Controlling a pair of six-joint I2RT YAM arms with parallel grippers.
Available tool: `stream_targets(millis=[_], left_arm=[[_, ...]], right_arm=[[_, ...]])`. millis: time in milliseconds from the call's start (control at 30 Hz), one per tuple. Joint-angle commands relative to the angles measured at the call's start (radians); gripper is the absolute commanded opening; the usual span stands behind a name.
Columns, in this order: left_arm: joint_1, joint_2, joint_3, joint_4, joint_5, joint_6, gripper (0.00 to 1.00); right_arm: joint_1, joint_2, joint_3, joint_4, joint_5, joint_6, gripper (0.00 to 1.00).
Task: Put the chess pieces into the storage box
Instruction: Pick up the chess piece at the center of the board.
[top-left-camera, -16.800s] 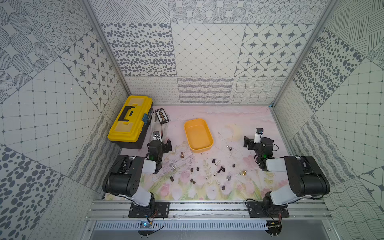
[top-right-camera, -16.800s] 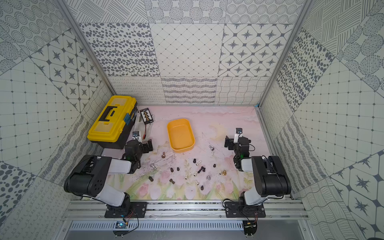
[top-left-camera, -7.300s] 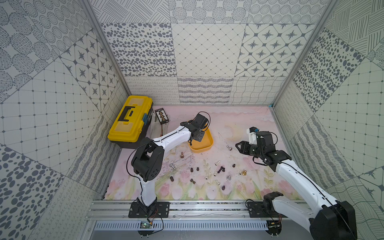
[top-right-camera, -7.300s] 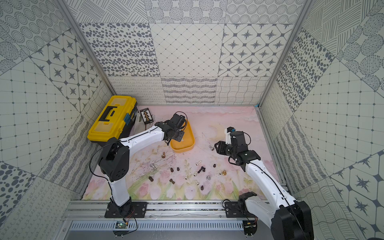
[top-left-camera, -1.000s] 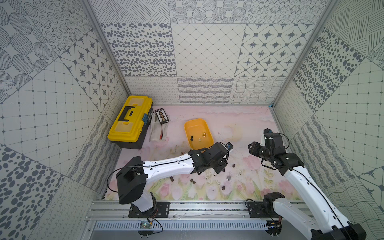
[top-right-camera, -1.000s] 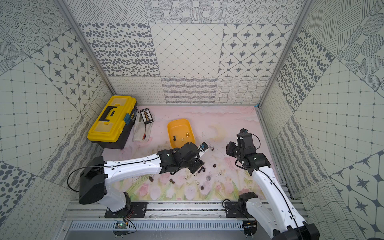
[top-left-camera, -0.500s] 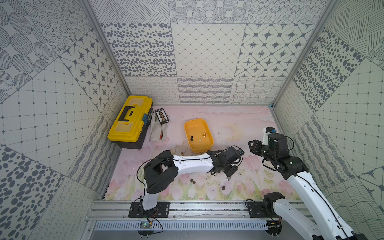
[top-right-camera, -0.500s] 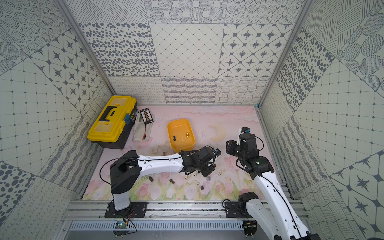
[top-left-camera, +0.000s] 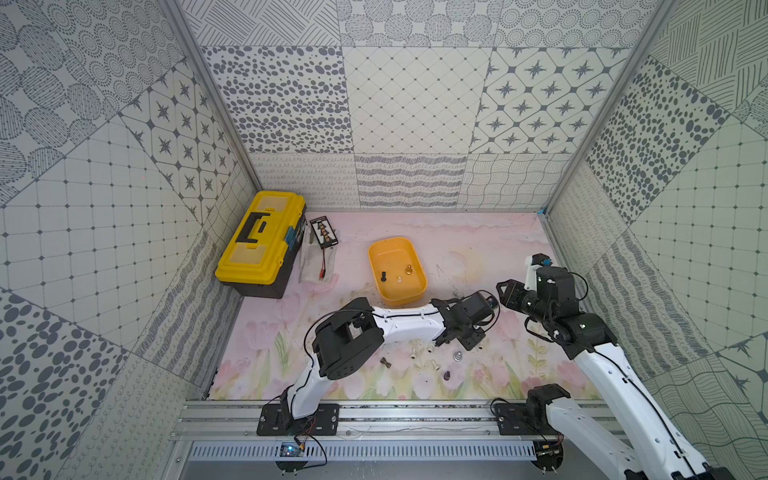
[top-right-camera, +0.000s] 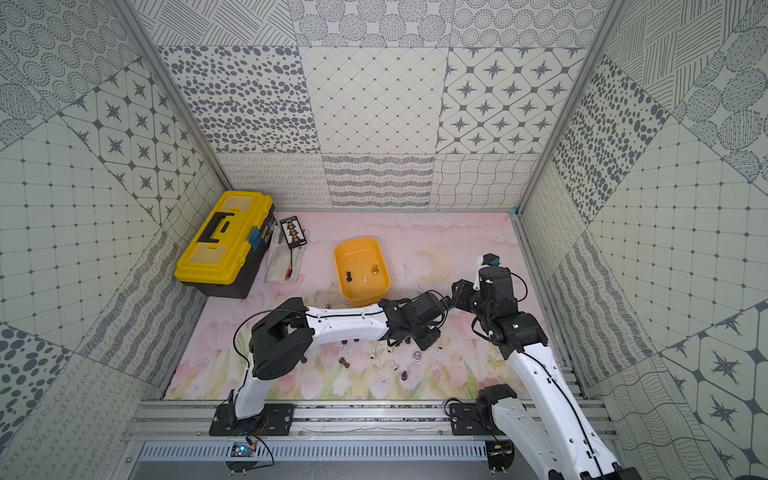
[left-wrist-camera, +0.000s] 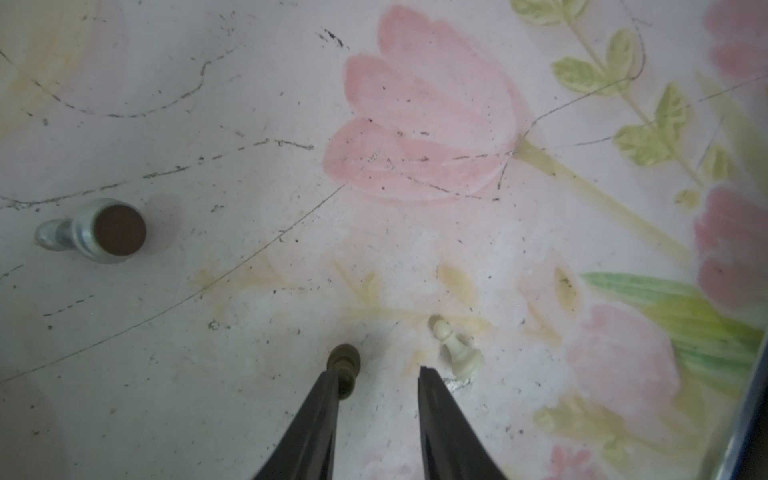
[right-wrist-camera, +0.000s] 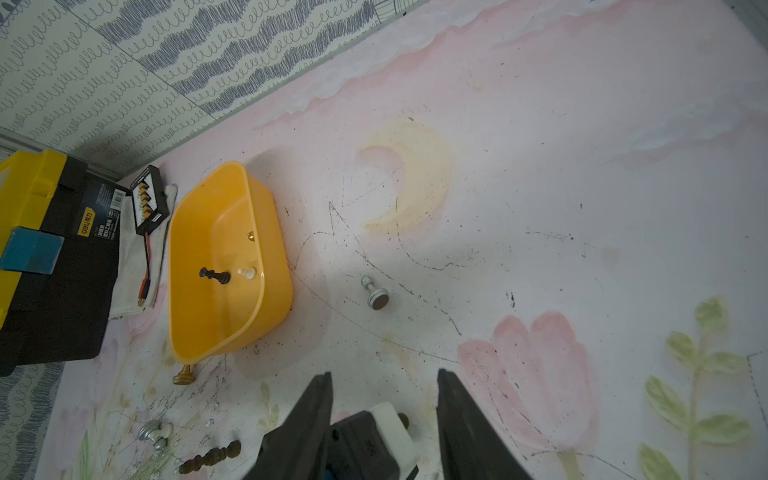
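L gripper (left-wrist-camera: 377, 371): down at the mat, jaws part open; bare mat betw. the fingers, nothing clamped; dark brown piece (left-wrist-camera: 344, 368) stands right at one fingertip, partly behind it; white pawn (left-wrist-camera: 457, 351) lies just outside the other.
R gripper (right-wrist-camera: 384, 372): off the mat, jaws apart, empty; hangs close by the L wrist (right-wrist-camera: 374, 436), which fills the view betw. its fingers.
Storage box (top-left-camera: 402, 296): orange, mid-mat towards the back wall; holds 3 pcs: black piece (top-left-camera: 383, 276); white piece (top-left-camera: 399, 280); gold piece (top-left-camera: 408, 270).
Loose pcs: silver piece (left-wrist-camera: 95, 230) on its side, felt base showing; brass-coloured piece (right-wrist-camera: 184, 376) at the box's corner; more scattered near the front rail in both top views.
In the way: L forearm (top-left-camera: 407, 326) lies across the mat in front of the box, covering part of the scatter.
Around: yellow-black toolbox (top-left-camera: 259, 245) by the left wall; black connector board (top-left-camera: 324, 232) w/ leads on a white cloth (top-left-camera: 316, 270) betw. toolbox and box.
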Motion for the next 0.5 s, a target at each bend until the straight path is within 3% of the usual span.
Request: stream_targets(millis=[0, 467], left_arm=[[-0.004, 0.055, 0.068, -0.074, -0.035, 0.014, 0.36], [-0.005, 0.049, 0.061, -0.058, -0.039, 0.005, 0.35]], right_arm=[[-0.004, -0.013, 0.033, 0.033, 0.000, -0.019, 0.47], [-0.004, -0.017, 0.024, 0.022, 0.000, -0.026, 0.47]])
